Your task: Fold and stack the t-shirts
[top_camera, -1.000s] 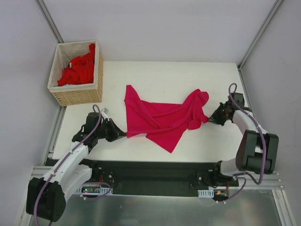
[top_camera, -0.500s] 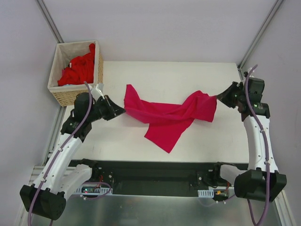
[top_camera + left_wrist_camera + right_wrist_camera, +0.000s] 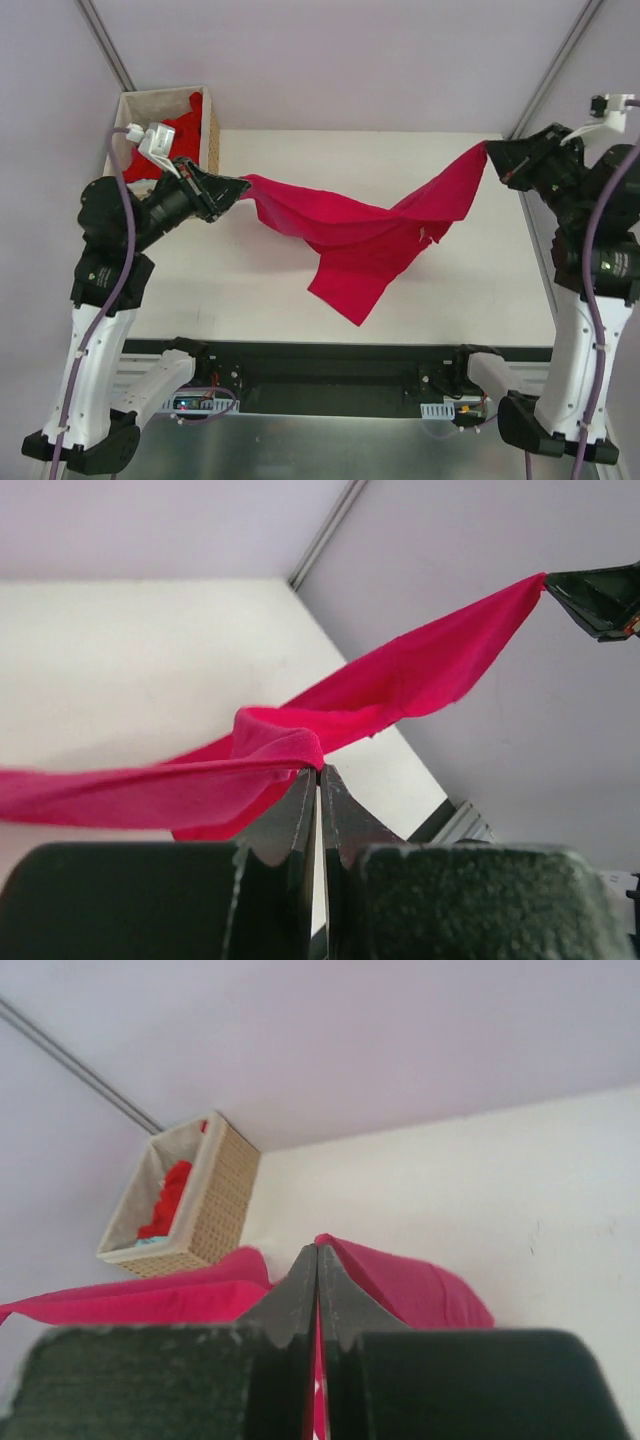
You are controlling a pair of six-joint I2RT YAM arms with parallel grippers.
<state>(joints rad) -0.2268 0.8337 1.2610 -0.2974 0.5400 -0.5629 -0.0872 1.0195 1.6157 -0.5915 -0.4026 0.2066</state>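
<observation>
A magenta-crimson t-shirt [image 3: 360,230] hangs in the air above the white table [image 3: 300,160], sagging in the middle with a flap resting on the table toward the near edge. My left gripper [image 3: 243,184] is shut on its left end, and the cloth [image 3: 280,745] bunches at the fingertips in the left wrist view. My right gripper [image 3: 487,148] is shut on its right end, the cloth [image 3: 400,1280] showing just past the closed fingers. Brighter red t-shirts [image 3: 175,135] lie crumpled in the basket.
A woven wicker basket [image 3: 209,130] with a white liner stands at the table's back left corner, also seen in the right wrist view [image 3: 215,1200]. Grey walls and metal frame posts [image 3: 105,45] close the table in on both sides. Both arms stand raised high.
Both grippers have risen and drawn apart, lifting most of the magenta-crimson t-shirt off the table so that it sags between them. Only its lower flap still rests on the table now.
</observation>
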